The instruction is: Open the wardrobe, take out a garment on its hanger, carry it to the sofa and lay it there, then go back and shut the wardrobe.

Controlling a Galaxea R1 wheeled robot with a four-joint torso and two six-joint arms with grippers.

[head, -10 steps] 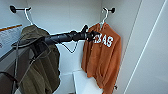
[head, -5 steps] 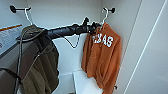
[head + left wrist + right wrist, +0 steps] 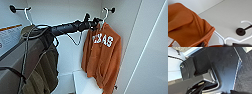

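Where the left arm (image 3: 67, 27) reaches into the open wardrobe (image 3: 150, 50): left end effector (image 3: 96, 23) up at the neck of the white hanger (image 3: 105, 13), spread fully open. One garment (image 3: 103, 60), burnt orange, hooded, white letters across the chest, hanging by the wardrobe's right wall on that hanger, hook over the dark wall peg. One olive-green jacket (image 3: 45, 72) at the left on a second white hanger (image 3: 26, 15).
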